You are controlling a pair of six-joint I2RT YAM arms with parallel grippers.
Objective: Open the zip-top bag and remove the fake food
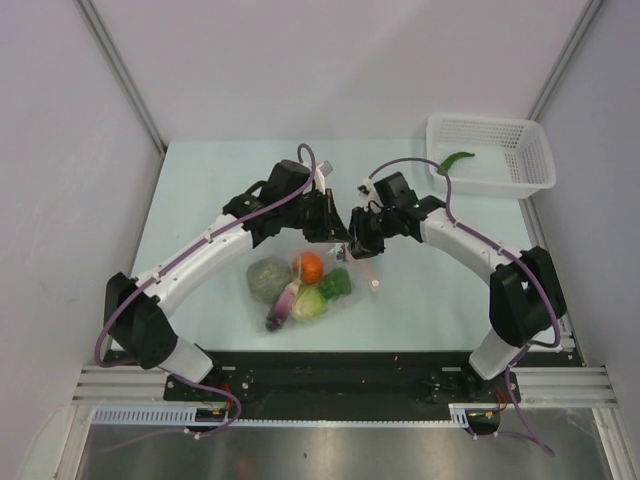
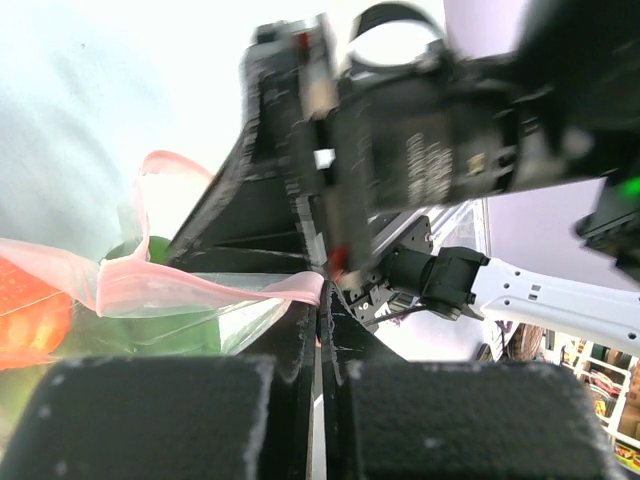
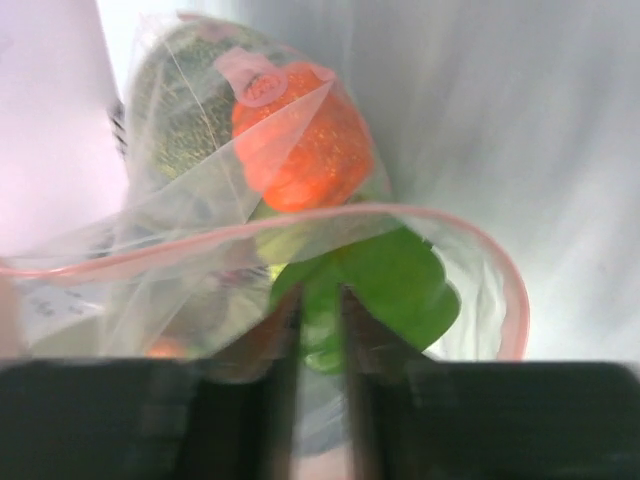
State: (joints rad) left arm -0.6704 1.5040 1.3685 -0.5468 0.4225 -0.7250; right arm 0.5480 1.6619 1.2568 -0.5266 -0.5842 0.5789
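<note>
The zip-top bag [image 1: 352, 268] lies mid-table, its top edge lifted between both grippers. Inside it are the fake food pieces: an orange-red ball [image 1: 309, 265], a mottled green-brown head [image 1: 266, 276], a purple eggplant [image 1: 283, 303], a pale green piece [image 1: 310, 302] and a dark green pepper [image 1: 335, 284]. My left gripper [image 1: 325, 230] is shut on the pink zip strip [image 2: 200, 285], as the left wrist view [image 2: 322, 300] shows. My right gripper [image 3: 320, 300] is slightly open near the bag's clear plastic just below the strip [image 3: 480, 250]. The ball [image 3: 300, 150] and pepper [image 3: 400, 280] lie beyond it.
A white mesh basket [image 1: 520, 150] stands at the back right with a small curved green piece [image 1: 458, 160] in it. The two grippers are close together over the bag's mouth. White walls enclose the table on the left, back and right.
</note>
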